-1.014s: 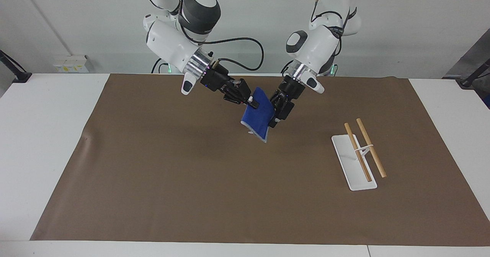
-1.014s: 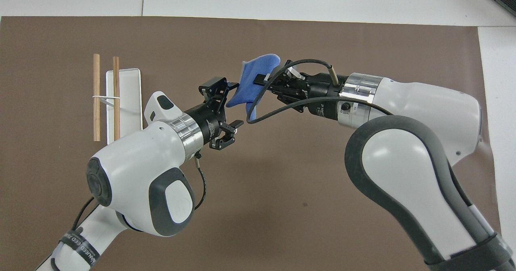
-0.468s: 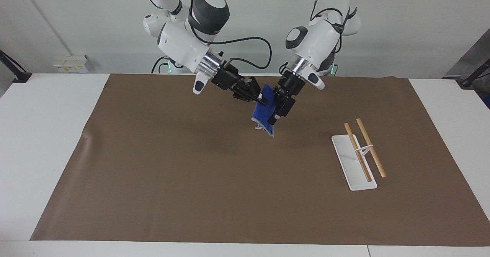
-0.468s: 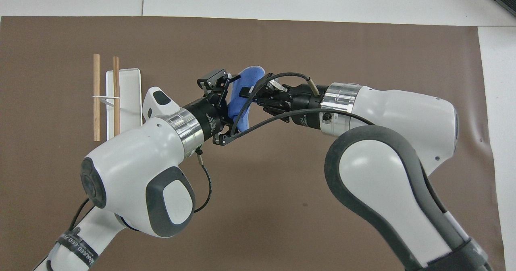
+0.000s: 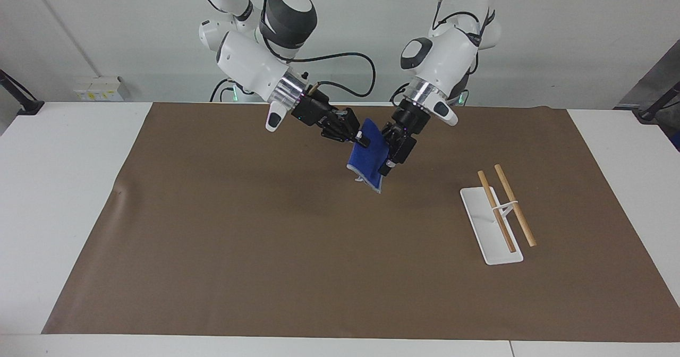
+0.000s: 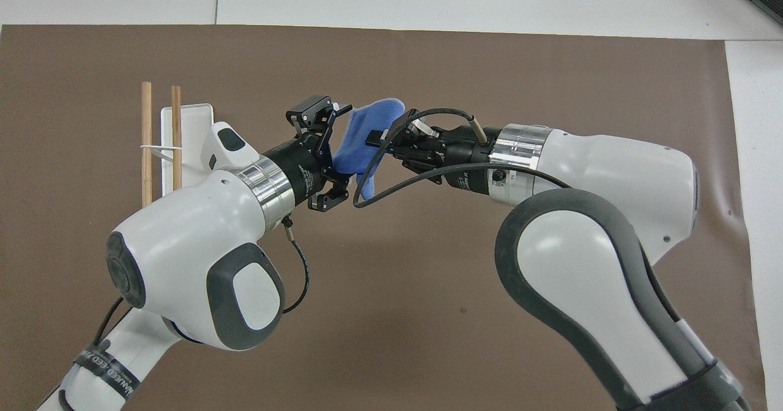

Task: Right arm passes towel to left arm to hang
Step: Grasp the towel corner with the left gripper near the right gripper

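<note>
right gripper (image 5: 363, 140) clamped on towel (image 5: 366, 158) top edge | left gripper (image 5: 392, 158) spread apart beside it | brown mat (image 5: 265, 240) bare beneath

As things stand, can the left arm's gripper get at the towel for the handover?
Probably yes. The left gripper is open, right at the towel, which hangs in the air from the shut right gripper over the brown mat. Nothing stands between them.
</note>
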